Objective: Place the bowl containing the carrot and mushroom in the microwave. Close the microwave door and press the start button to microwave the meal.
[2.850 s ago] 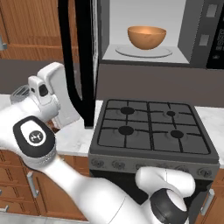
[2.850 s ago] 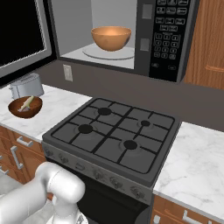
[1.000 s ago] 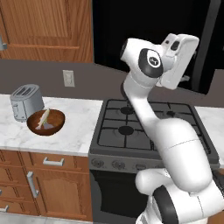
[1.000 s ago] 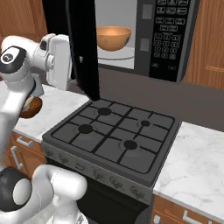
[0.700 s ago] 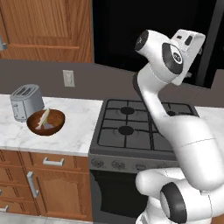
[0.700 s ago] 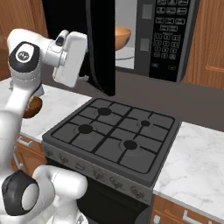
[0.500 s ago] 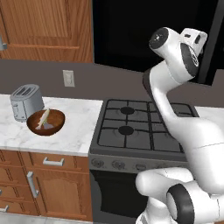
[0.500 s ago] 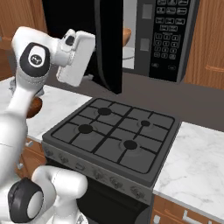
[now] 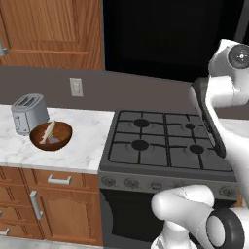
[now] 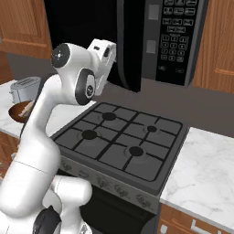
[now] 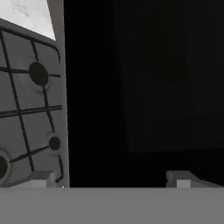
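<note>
With the jaws spread wide and empty beside the tall black glossy-framed microwave door (image 10: 129, 45), nearly shut on the large black box-shaped microwave (image 10: 173, 39), you should press flat until it seats, then go for the start button.

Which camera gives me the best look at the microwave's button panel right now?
The right base view: the button panel faces the camera, its rows of keys clear, just right of the nearly shut microwave door. The left base view and the hand view give only the dark door face, no keys.
</note>
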